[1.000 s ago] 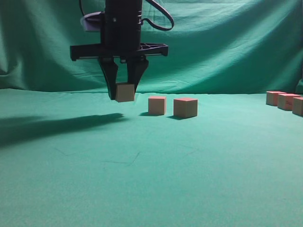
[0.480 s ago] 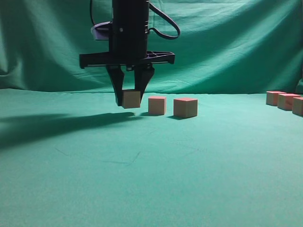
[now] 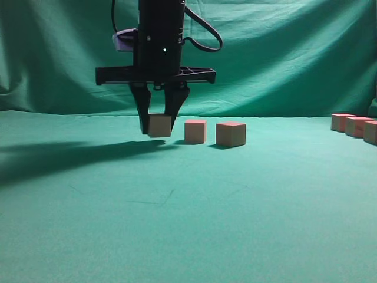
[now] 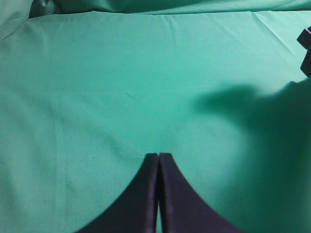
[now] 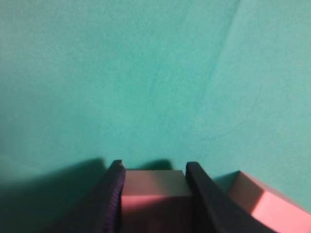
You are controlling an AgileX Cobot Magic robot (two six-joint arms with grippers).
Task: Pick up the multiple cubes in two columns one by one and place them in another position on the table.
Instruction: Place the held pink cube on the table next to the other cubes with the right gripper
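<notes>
Lowering a cube (image 3: 159, 125) toward the table (image 3: 188, 224), the right gripper (image 3: 158, 125) stands at the left end of a short row in the exterior view. Its jaws are clamped on the two sides of the cube. The right wrist view shows the same grip: the cube (image 5: 154, 193) sits between the two black fingers (image 5: 114, 194), with green cloth below.

Compared with one second ago, the gripper is lower and has shifted a little to the right, closer to the middle cube (image 3: 195, 131) of the row. Compared with half a second ago the change is very small, only a slight move down and left. I judge that the descent is almost finished and that the release comes next, though I cannot tell if the cube's underside already touches the cloth.

Right of the middle cube rests a third cube (image 3: 230, 134), slightly nearer to the camera. Far to the right of it, at the edge of the view, a group of waiting cubes (image 3: 355, 126) is still to be moved, so the task is only partly done.

The left gripper (image 4: 158, 162) hangs over bare cloth, its fingers pressed together and holding nothing.
</notes>
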